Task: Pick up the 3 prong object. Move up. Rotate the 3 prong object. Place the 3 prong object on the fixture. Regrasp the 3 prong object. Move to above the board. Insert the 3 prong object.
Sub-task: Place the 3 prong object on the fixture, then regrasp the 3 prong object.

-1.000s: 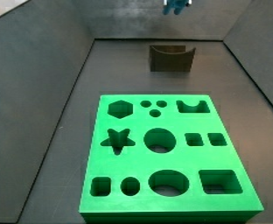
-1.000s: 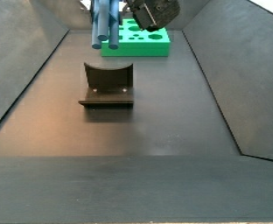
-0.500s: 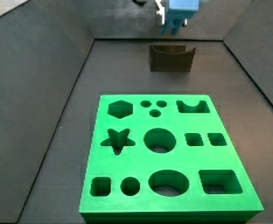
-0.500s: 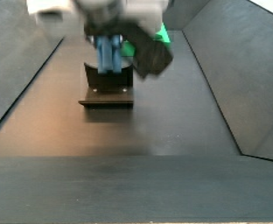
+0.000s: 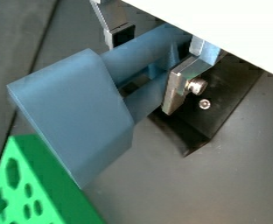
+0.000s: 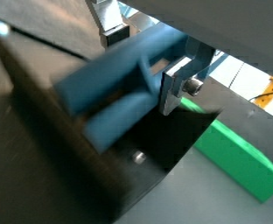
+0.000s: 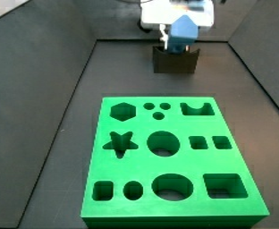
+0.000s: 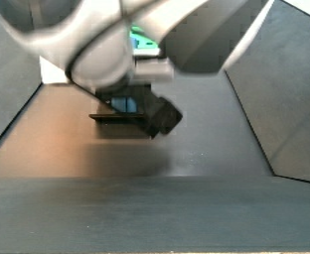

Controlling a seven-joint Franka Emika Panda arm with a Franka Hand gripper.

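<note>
My gripper (image 5: 149, 54) is shut on the blue-grey 3 prong object (image 5: 87, 105), which fills the gap between the silver fingers (image 5: 181, 86) in both wrist views (image 6: 109, 92). In a side view the gripper (image 7: 178, 38) holds the piece (image 7: 181, 30) just over the dark fixture (image 7: 175, 61) at the far end. The fixture lies right under the piece in the wrist views (image 5: 209, 114) (image 6: 57, 149). In a side view the arm (image 8: 131, 50) hides most of the fixture (image 8: 118, 116). The green board (image 7: 168, 156) lies nearer, apart from the gripper.
Grey sloping walls (image 7: 46, 98) line both sides of the dark floor (image 8: 144, 198). A corner of the board shows in the wrist views (image 5: 22, 188) (image 6: 238, 162).
The gripper has come down with the 3 prong object, from high above the floor to just over the fixture. The arm now fills much of a side view.
</note>
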